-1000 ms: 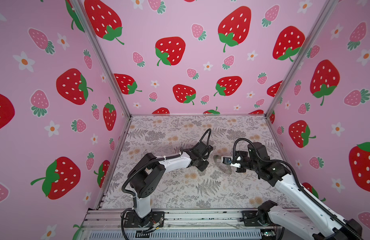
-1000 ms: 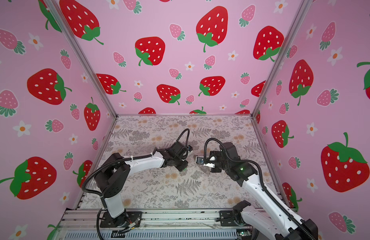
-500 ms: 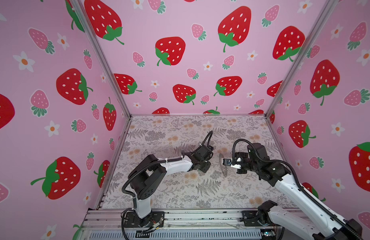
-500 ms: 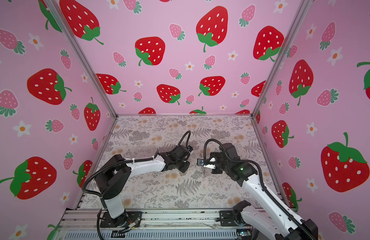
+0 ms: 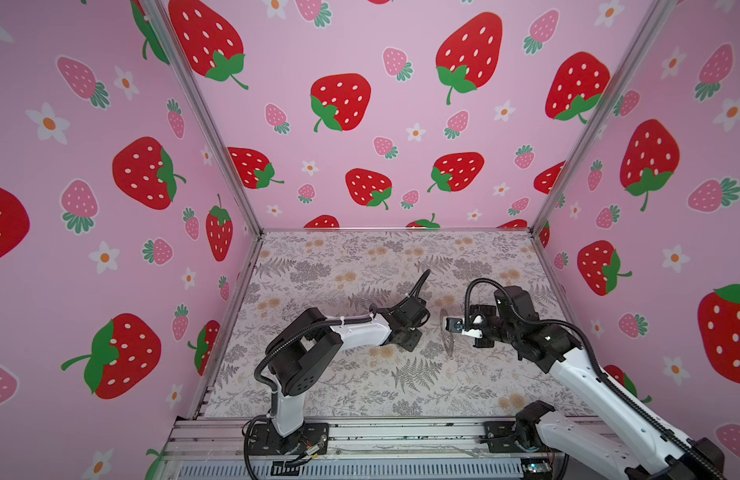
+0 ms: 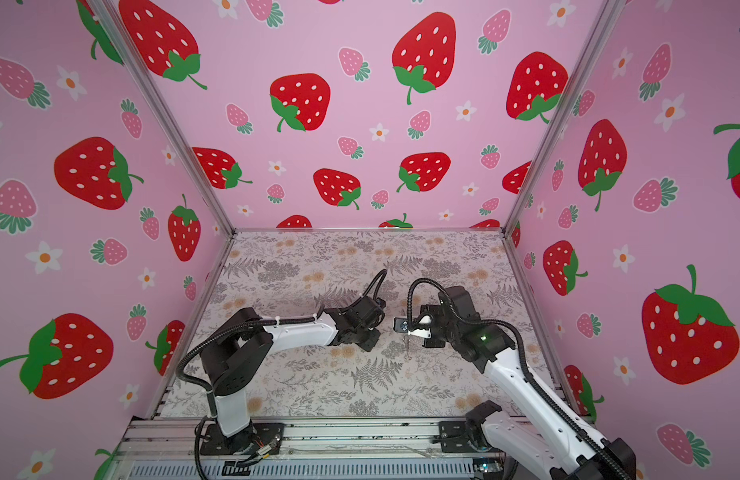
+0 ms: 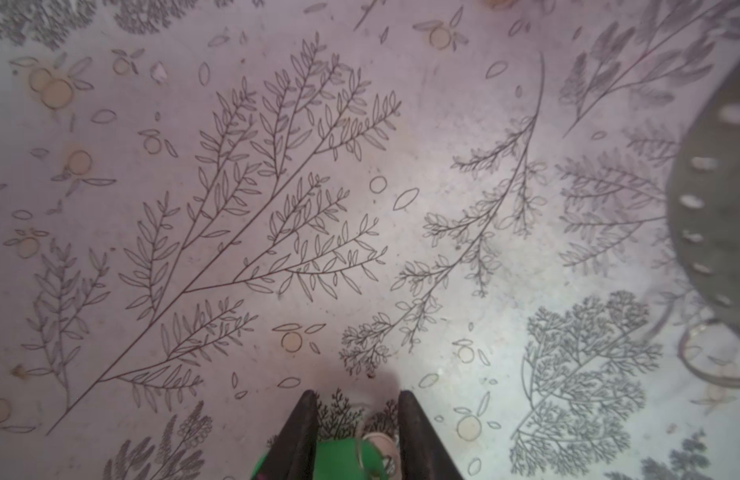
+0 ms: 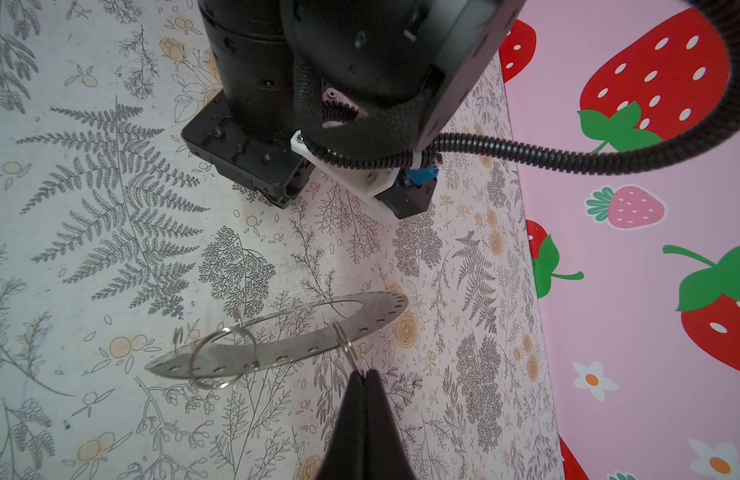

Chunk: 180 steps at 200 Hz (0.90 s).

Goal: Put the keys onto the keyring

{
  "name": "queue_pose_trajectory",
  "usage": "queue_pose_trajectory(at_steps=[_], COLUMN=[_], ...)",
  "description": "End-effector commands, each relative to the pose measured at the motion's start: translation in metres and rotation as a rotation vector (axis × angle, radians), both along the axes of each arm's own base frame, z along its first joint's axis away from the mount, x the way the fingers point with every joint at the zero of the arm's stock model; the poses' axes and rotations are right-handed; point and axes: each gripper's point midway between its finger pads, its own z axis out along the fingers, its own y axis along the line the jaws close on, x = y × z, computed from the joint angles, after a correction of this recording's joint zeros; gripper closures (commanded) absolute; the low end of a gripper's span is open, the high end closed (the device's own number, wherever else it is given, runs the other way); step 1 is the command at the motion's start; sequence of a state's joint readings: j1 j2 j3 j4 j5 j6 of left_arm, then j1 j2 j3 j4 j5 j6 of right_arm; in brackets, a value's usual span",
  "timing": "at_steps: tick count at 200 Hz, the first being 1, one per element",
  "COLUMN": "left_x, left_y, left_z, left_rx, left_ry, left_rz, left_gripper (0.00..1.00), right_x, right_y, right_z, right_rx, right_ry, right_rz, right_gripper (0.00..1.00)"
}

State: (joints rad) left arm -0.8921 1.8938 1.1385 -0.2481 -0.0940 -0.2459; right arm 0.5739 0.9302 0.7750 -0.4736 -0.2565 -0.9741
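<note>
Pink walls (image 5: pixel 372 137) printed with strawberries close in three sides of a table (image 5: pixel 343 266) covered in a grey leaf-and-flower print. The left arm (image 5: pixel 360 330) reaches in from 7 o'clock and the right arm (image 5: pixel 576 365) from 5 o'clock. Their heads nearly meet a little toward 3 o'clock of the table's middle.

Between them is the keyring (image 5: pixel 448 343), which both top views show edge-on as a thin upright sliver. The right wrist view shows it as a flat grey band (image 8: pixel 380 311) with small holes round its rim and a wide open centre, tilted over the table. The right gripper (image 8: pixel 362 372), at 3 o'clock of the keyring, has its fingers pressed tight together on a small wire loop (image 8: pixel 344 343) threaded through that rim. A larger wire loop (image 8: pixel 218 357) hangs from the same rim farther along.

The left gripper (image 7: pixel 355 399) is at 9 o'clock of the keyring, close beside it and pointing down at the table. Its two fingers (image 7: pixel 303 432) stand apart, and the keys (image 7: pixel 339 457) sit between them (only the green tag and a thin little ring lying across it show; the metal key itself is out of sight). Whether the fingers actually press on the tag I cannot tell. The tag and the keyring are apart.
</note>
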Motion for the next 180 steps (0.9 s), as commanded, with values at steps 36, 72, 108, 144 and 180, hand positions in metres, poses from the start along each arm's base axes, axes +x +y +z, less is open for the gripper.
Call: queue_pose_trajectory(at_steps=[36,72,108,144,180], left_x=[0.004,0.003,0.001,-0.019,-0.027], left_y=[0.001,0.000,-0.006,0.002,0.010], left_z=[0.007,0.026,0.068,0.061,0.044], left_rx=[0.017,-0.026,-0.110,-0.146,-0.162], left_ry=[-0.008,-0.054,-0.143,-0.098,-0.111], left_rz=[0.039,0.002,-0.109,-0.146,-0.148], left_gripper=[0.70,0.66,0.63,0.66,0.66], right_x=[-0.003,-0.003,-0.003,-0.003,-0.003], right_y=[0.002,0.002,0.004,0.006,0.005], right_z=[0.008,0.006,0.005,0.006,0.006], right_rx=[0.010,0.010,0.015,0.026,0.024], right_ry=[-0.018,-0.017,-0.016,-0.018,-0.022], right_rz=[0.024,0.025,0.034,0.041,0.040], right_gripper=[1.00,1.00,1.00,1.00,1.00])
